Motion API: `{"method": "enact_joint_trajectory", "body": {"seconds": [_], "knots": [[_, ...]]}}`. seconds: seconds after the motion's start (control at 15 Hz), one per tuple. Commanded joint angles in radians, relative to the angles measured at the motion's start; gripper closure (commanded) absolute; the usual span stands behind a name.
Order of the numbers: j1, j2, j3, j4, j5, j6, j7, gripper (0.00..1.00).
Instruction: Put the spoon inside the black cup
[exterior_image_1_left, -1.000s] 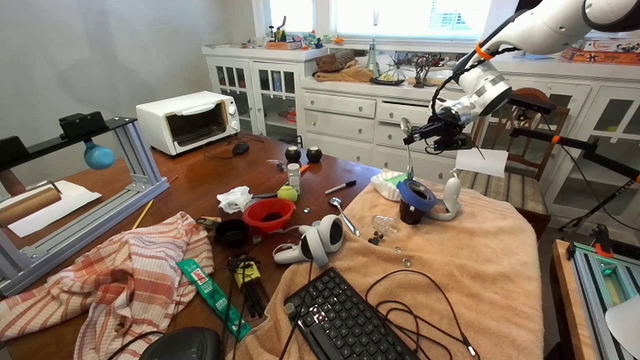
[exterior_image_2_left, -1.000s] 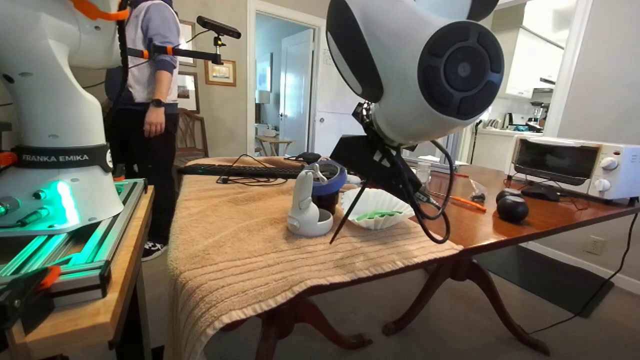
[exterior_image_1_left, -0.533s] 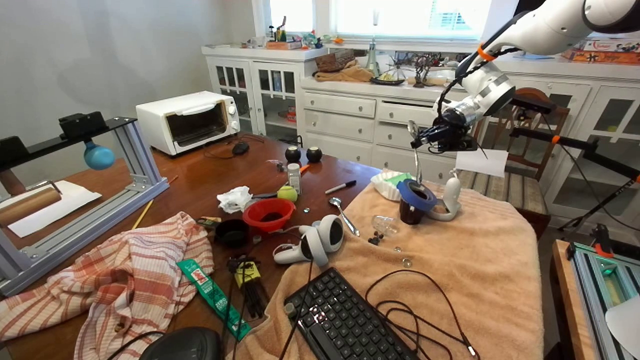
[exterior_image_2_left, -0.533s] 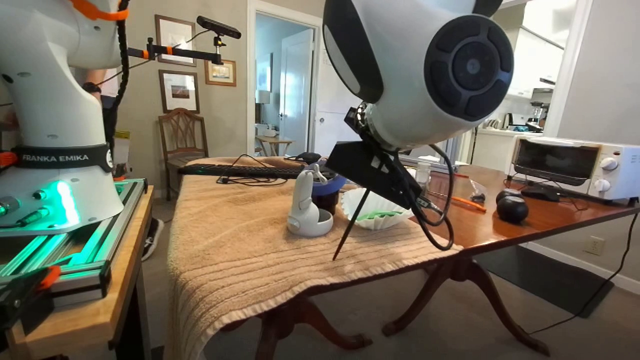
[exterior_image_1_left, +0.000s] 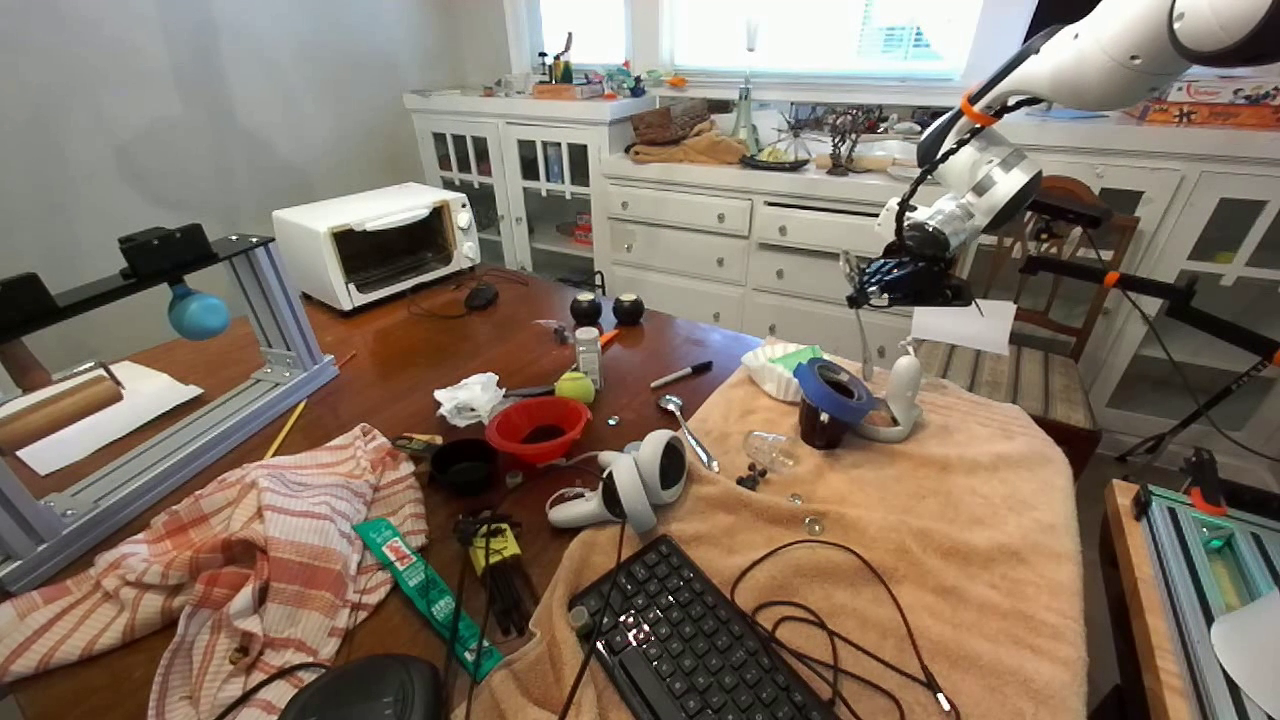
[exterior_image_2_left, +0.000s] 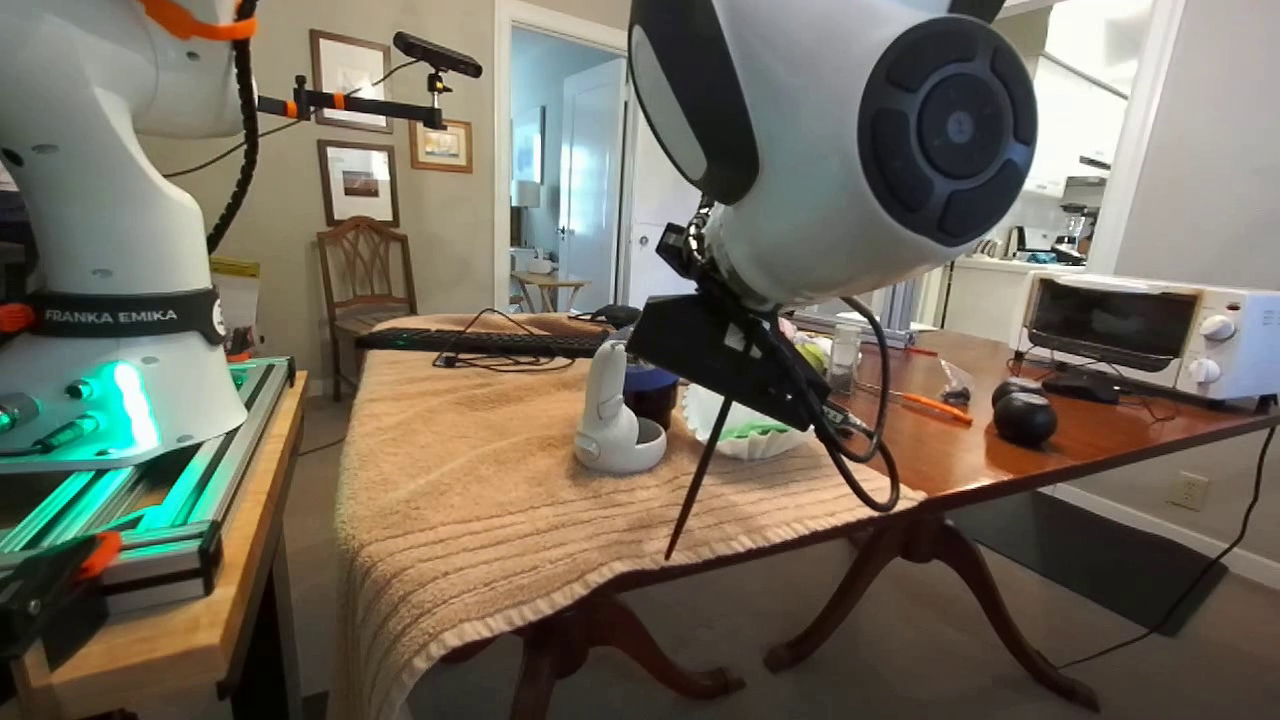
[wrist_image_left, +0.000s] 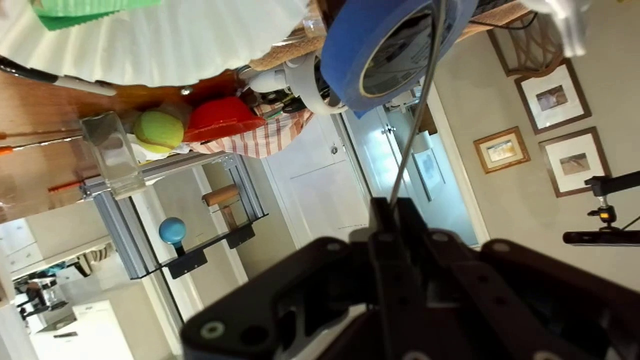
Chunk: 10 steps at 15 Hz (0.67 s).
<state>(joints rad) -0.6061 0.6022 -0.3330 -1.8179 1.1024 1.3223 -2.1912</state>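
Pinching the spoon (wrist_image_left: 419, 112), handle downward — the gripper (wrist_image_left: 393, 206), near the black cup (exterior_image_1_left: 821, 430).

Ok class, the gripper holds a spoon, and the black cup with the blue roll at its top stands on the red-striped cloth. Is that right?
Only the surface is wrong: the black cup stands on the tan towel, as an exterior view shows. The gripper holds a spoon, and the blue roll is at the cup's top.
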Motion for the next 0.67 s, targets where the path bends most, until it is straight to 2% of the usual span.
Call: {"method": "enact_joint_trajectory", "body": {"seconds": [0.0, 0.6], "knots": [[-0.020, -0.023, 0.003, -0.017, -0.042, -0.057, -0.030, 0.98], [0.000, -0.112, -0.002, -0.141, -0.063, -0.073, -0.034, 0.98]]}}
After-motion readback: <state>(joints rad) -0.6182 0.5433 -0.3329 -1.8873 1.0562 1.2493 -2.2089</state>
